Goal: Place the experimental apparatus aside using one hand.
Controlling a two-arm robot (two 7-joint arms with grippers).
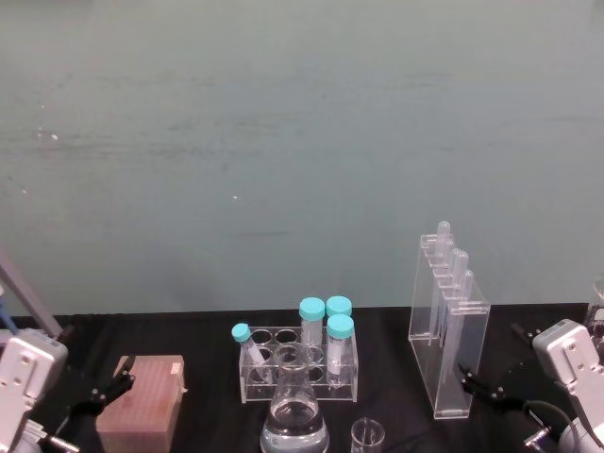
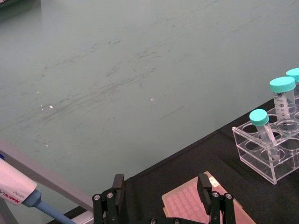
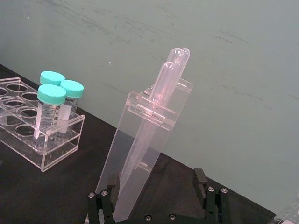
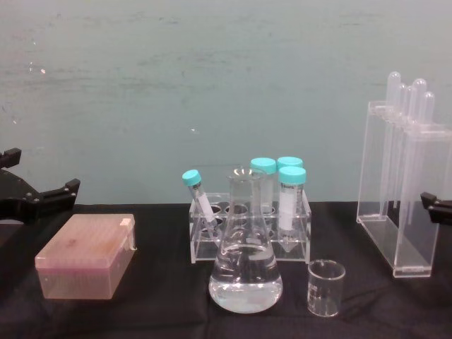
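Black table [image 1: 198, 330]: acrylic rack [image 1: 451, 340] stands at right, right gripper [image 3: 155, 184] just beside it, jaws wide (nothing held). Approach step, seemingly; next, close on the rack. Left gripper [image 2: 161, 183] parked, jaws wide.

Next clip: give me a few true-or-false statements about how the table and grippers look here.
1. The flask holds clear liquid. True.
2. The small beaker stands left of the flask. False: it stands on the flask's right.
3. The right gripper is shut on the tall rack. False: it is open near the rack's base.
4. Four teal-capped tubes sit in the low rack. True.
5. The left gripper holds the pink box. False: it is open, close to the box.
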